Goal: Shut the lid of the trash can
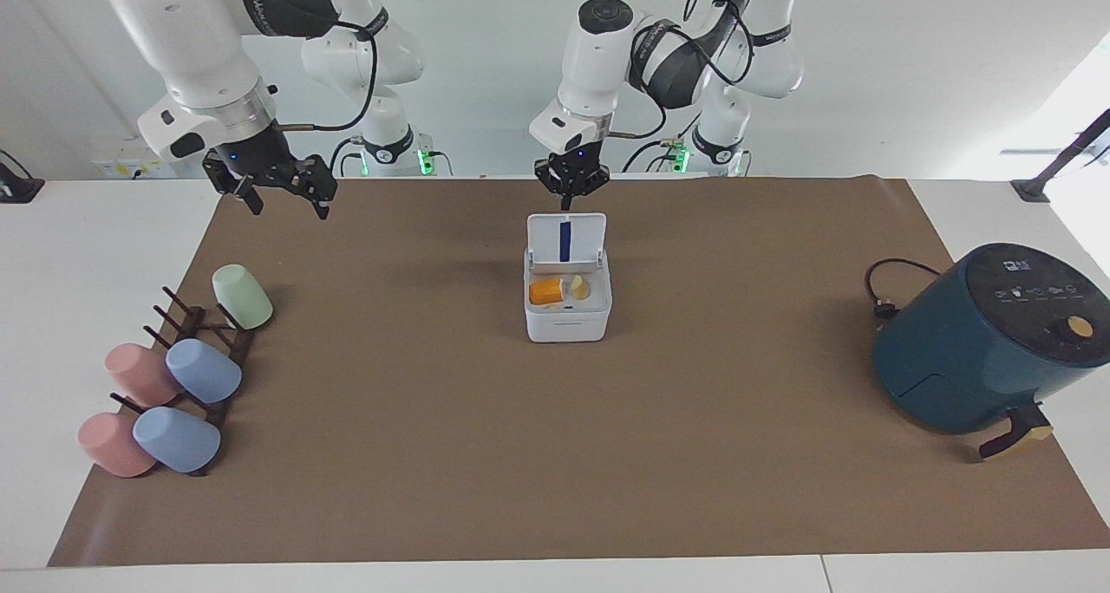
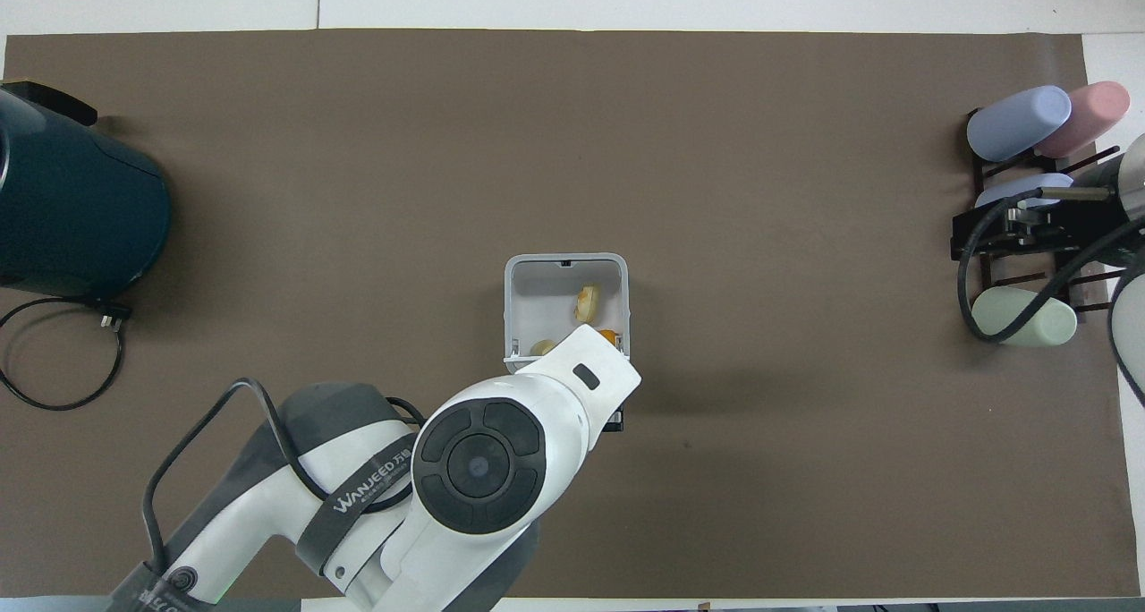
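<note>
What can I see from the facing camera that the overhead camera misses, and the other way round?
Only the facing view shows the lid standing upright with a dark blue stripe on its underside, the left gripper just above its top edge, and the right gripper waiting near the robots at the right arm's end of the table.

Only the overhead view looks straight down into the trash can, though the left arm hides its nearer part.

Both show the open trash can with orange and yellowish scraps inside, the air fryer and the cup rack.
</note>
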### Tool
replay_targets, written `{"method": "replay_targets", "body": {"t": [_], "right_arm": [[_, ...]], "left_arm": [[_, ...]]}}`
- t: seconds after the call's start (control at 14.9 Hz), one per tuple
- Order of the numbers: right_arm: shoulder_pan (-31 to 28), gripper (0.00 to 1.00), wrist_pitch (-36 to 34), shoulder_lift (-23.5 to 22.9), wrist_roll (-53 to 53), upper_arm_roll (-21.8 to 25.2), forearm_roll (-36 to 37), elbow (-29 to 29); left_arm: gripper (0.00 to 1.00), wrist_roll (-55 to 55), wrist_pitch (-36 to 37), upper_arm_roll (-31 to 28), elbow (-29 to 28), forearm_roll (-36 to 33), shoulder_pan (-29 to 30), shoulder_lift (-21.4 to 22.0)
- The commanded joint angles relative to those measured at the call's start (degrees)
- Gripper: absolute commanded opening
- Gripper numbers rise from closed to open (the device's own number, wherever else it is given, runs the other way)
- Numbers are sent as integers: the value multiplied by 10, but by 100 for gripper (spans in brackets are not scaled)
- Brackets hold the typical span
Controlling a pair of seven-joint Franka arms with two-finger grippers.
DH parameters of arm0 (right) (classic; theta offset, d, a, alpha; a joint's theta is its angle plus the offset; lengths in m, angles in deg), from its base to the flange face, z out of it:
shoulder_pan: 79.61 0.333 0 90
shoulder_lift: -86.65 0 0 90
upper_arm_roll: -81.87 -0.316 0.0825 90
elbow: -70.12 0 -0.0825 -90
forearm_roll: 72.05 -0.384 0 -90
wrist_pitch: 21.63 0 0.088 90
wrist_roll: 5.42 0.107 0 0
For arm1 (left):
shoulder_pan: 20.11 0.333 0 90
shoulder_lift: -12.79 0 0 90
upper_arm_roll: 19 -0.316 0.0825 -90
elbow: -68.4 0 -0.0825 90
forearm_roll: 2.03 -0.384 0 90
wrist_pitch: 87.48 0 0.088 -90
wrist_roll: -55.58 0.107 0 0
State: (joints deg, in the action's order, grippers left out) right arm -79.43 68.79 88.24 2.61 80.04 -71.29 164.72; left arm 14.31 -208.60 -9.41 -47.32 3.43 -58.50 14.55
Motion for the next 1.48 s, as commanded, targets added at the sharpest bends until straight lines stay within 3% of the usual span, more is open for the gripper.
{"method": "replay_targets", "body": {"t": [0.0,0.54,1.41], "right_arm": [[-7,100,5,3,-7,-4,-3,5],[-7,100,5,3,-7,-4,-3,5],[-7,100,5,3,-8,-4,-3,5]], "left_arm": [[0,0,-5,-5,35,10,25,-17],[0,0,-26,-8,104,4,58,-94],[0,-1,-91,-8,110,3,82,-155]]}}
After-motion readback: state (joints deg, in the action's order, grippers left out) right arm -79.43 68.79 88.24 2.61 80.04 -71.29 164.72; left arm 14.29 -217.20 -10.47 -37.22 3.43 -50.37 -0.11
